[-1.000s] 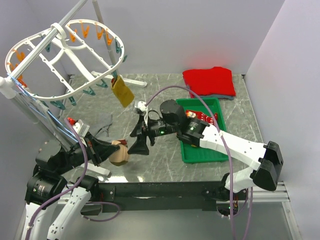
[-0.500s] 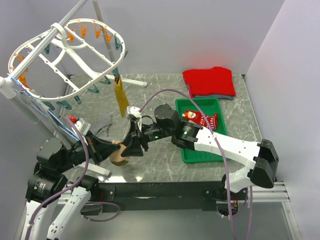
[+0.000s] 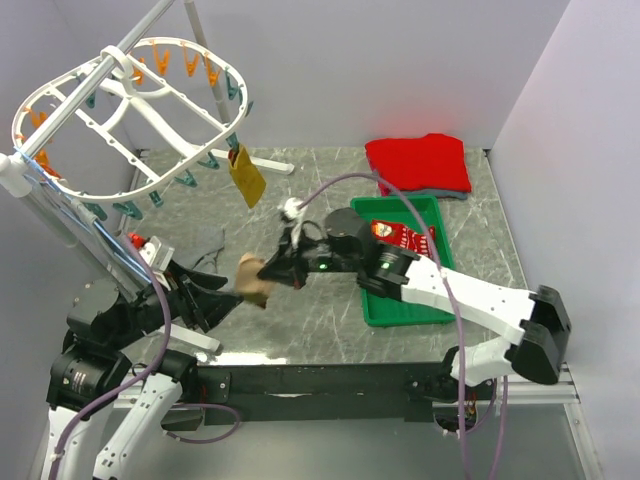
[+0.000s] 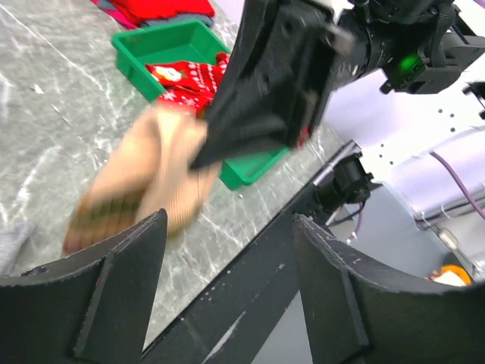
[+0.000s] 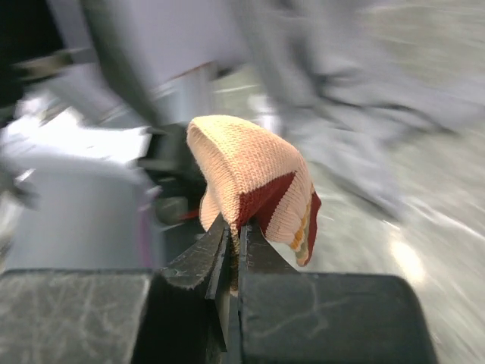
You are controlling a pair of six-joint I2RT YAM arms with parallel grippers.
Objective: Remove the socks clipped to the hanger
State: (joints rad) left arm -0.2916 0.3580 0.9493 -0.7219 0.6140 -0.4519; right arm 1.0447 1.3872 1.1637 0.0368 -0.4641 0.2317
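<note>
The white oval hanger (image 3: 150,185) stands high at the back left, and a mustard-yellow sock (image 3: 247,175) dangles from a clip on its near rim. My right gripper (image 3: 272,276) (image 5: 239,227) is shut on a tan sock (image 3: 254,280) (image 5: 254,178) and holds it above the table. Just left of that sock, my left gripper (image 3: 222,292) (image 4: 227,258) stands open with nothing between its fingers. In the left wrist view the tan sock (image 4: 144,182) is a blur hanging from the right gripper (image 4: 250,148). Red patterned socks (image 3: 400,236) (image 4: 189,76) lie in the tray.
A green tray (image 3: 395,305) (image 4: 163,39) sits right of centre. A folded red garment (image 3: 420,163) lies at the back right. A grey cloth (image 3: 205,243) lies on the marble table near the hanger's metal stand (image 3: 60,215).
My left gripper has opened and let go of the tan sock. My right gripper came in and shut on the sock.
</note>
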